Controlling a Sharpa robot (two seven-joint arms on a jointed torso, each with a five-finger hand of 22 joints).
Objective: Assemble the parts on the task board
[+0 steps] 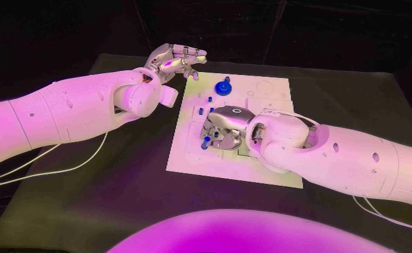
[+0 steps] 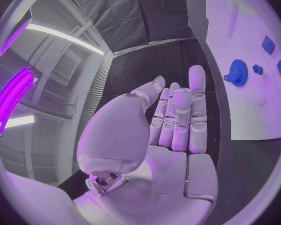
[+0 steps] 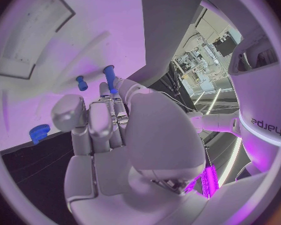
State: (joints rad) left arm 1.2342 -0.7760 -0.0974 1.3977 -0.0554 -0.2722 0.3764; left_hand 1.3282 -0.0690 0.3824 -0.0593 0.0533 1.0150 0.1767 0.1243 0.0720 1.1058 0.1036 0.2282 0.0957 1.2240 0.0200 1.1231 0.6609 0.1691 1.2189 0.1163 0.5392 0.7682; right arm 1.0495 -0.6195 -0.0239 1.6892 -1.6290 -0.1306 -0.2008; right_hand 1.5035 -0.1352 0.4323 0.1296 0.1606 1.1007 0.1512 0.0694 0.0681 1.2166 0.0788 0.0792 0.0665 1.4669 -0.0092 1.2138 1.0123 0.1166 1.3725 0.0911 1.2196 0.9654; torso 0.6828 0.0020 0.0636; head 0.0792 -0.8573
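Note:
The white task board [image 1: 258, 101] lies in the middle of the black table. A blue gear [image 1: 223, 88] stands on its far part, also seen as the blue gear [image 2: 238, 72] beside small blue pieces [image 2: 268, 45]. My right hand [image 1: 225, 131] is over the board's near left part, opening and holding nothing; a slim blue peg [image 3: 109, 77] shows under the hand. A second short blue peg [image 3: 82, 82] stands in the board close by. My left hand [image 1: 176, 61] hovers beyond the board's far left corner, fingers apart and holding nothing.
Small blue pieces [image 1: 209, 99] sit on the board between the gear and my right hand. Recessed slots [image 1: 273, 89] mark the board's far right part. Black table [image 1: 343, 98] surrounds the board, with white cables [image 1: 52, 166] trailing at the near left.

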